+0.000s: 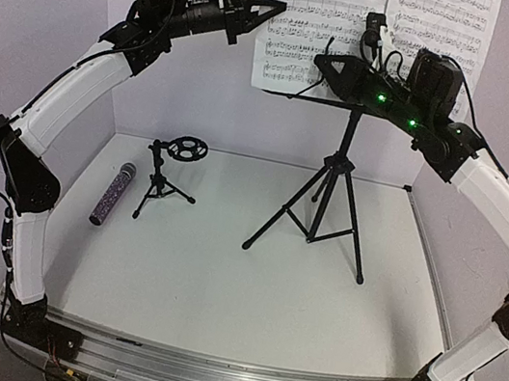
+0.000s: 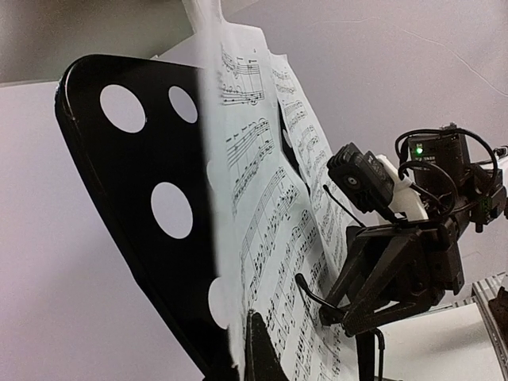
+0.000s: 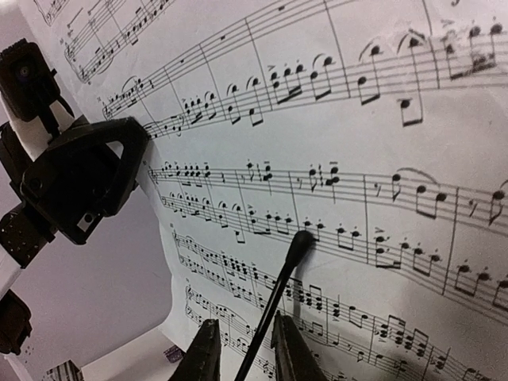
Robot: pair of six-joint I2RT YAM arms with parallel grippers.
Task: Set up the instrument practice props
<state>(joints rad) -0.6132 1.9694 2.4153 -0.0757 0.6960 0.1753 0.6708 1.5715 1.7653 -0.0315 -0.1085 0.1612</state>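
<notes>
The tall black music stand [image 1: 327, 198] stands on its tripod mid-table. Its perforated tray [image 2: 119, 175] carries two white sheet-music pages, left [image 1: 312, 24] and right [image 1: 438, 26]. My left gripper [image 1: 274, 5] is up at the left page's outer edge, and its fingers [image 2: 255, 353] are shut on that paper edge. My right gripper [image 3: 248, 353] faces the pages with its jaws slightly apart. The stand's thin black page-retainer wire [image 3: 290, 258] passes between them, untouched. The small mic stand [image 1: 164, 175] with its ring holder stands at the left. The glittery purple microphone [image 1: 112, 194] lies beside it.
The white table [image 1: 219, 283] is enclosed by pale walls at the back and sides. An aluminium rail [image 1: 223, 376] with both arm bases runs along the near edge. The music stand's tripod legs spread wide over the table's middle.
</notes>
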